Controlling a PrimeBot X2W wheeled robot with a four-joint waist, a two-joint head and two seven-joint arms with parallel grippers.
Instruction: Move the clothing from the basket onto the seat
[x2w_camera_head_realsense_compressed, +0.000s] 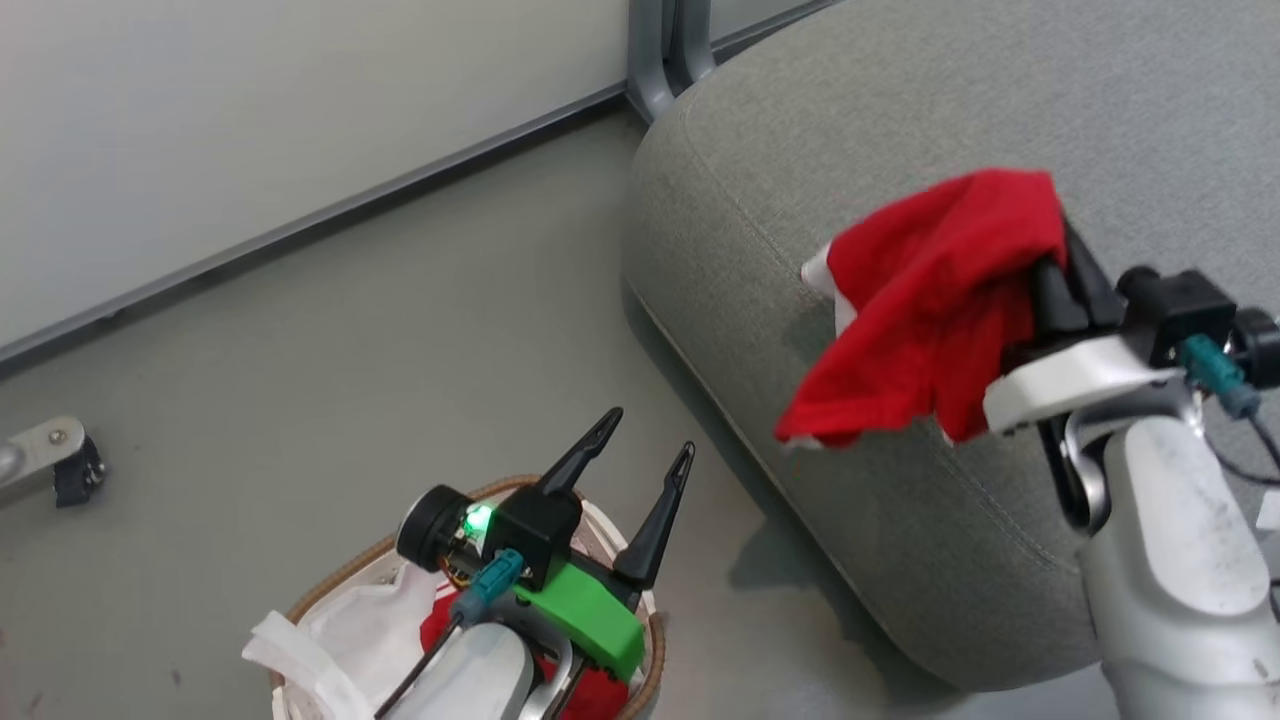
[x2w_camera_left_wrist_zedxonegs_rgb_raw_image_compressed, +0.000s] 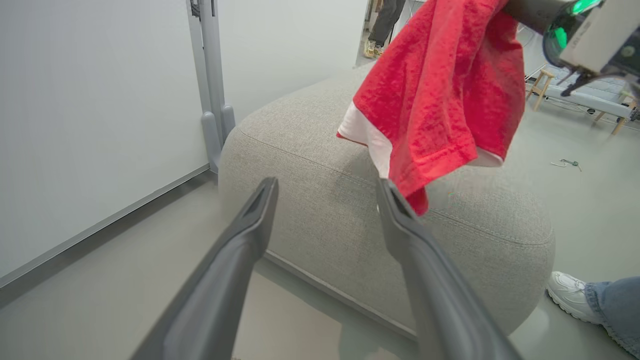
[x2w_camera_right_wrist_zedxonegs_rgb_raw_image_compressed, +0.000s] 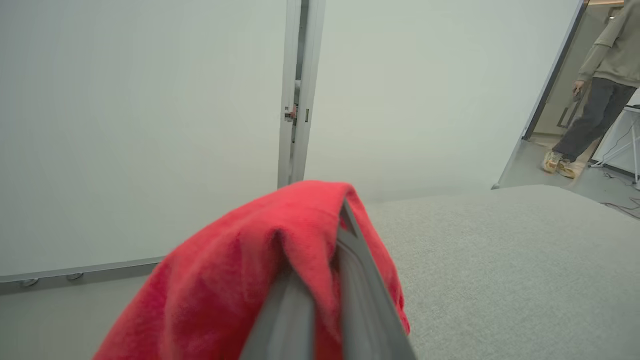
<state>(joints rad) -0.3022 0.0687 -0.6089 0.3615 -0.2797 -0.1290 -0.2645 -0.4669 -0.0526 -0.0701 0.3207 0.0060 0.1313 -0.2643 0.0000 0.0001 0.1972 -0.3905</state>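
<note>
The right gripper (x2w_camera_head_realsense_compressed: 1055, 280) pinches one red garment (x2w_camera_head_realsense_compressed: 930, 300) hanging over the grey sofa (x2w_camera_head_realsense_compressed: 900, 100) near its left end, not yet released; the left gripper (x2w_camera_head_realsense_compressed: 650, 430) hovers above the basket (x2w_camera_head_realsense_compressed: 340, 575) on the floor (x2w_camera_head_realsense_compressed: 300, 380), fingers spread and empty; more red clothing (x2w_camera_head_realsense_compressed: 600, 692) lies inside the basket, already put away.

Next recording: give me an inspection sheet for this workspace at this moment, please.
Surface: smooth grey floor.
Job's things: a red garment hangs over the seat corner; more red clothing lies in the basket.
Clutter: small green scrap on the floor.
Grippers: right gripper shut on the red garment; left gripper open, empty, above the basket.
Cables: teal-plugged leads at both wrists.
Surroundings: white wall panels, grey post; a shoe near the seat; a person in the doorway.
</note>
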